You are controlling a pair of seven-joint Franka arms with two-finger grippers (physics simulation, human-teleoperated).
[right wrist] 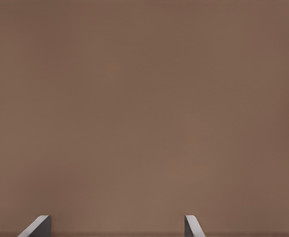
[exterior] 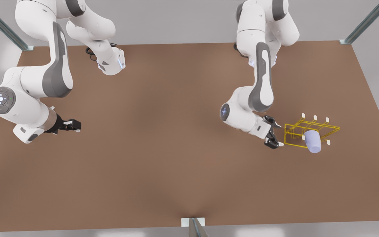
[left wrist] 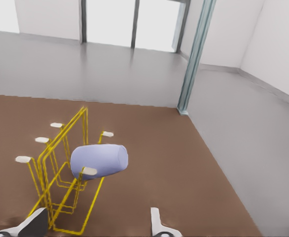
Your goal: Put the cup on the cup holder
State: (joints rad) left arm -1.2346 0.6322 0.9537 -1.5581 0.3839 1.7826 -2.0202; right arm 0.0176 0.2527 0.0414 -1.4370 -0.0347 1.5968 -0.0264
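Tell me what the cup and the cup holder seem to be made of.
The cup looks like matte plastic or glazed ceramic: plain lavender-blue, smooth, opaque, without sharp glints. The cup holder looks like thin painted metal wire: yellow bent rods forming a frame, with white-capped pegs. As rendered, neither is certain.

The cup [left wrist: 99, 160] hides part of the cup holder [left wrist: 60, 163].

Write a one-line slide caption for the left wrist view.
Lavender cup hangs tilted on a peg of the yellow wire cup holder; the open left end effector sits just short of it.
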